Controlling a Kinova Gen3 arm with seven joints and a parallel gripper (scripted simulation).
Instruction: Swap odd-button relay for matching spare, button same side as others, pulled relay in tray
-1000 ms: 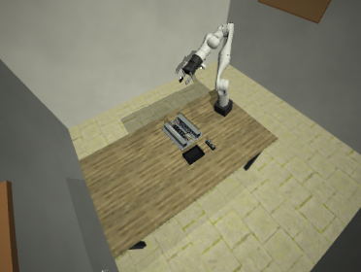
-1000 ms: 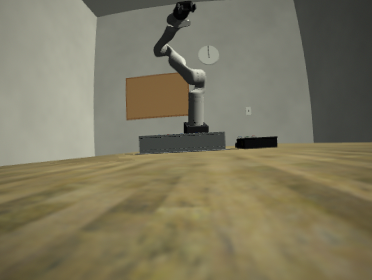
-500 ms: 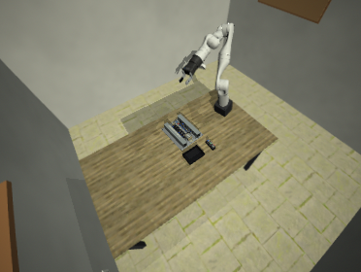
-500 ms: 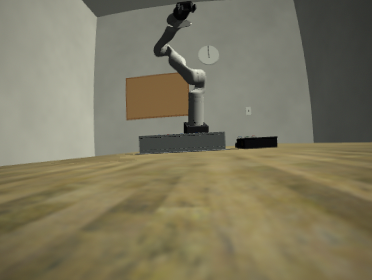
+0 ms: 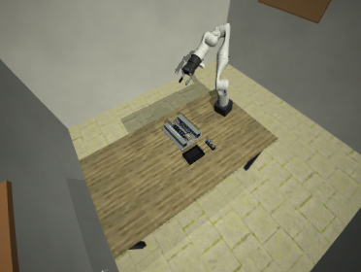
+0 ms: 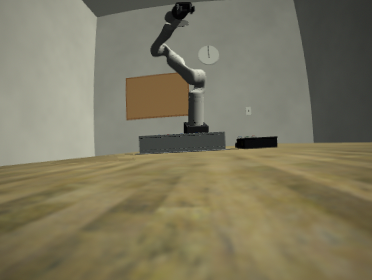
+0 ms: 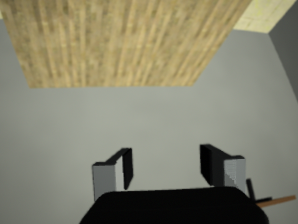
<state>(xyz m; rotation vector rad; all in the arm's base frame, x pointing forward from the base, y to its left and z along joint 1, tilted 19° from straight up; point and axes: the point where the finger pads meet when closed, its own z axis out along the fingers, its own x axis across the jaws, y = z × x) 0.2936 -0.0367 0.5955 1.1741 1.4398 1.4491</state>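
Gripper (image 5: 184, 81) (image 6: 186, 8) (image 7: 166, 160), fingers spread wide, hangs high beyond the worktop's (image 5: 146, 170) (image 6: 186, 210) (image 7: 115, 45) wall-side edge, arm (image 5: 222, 58) (image 6: 179, 64) bent above its base corner
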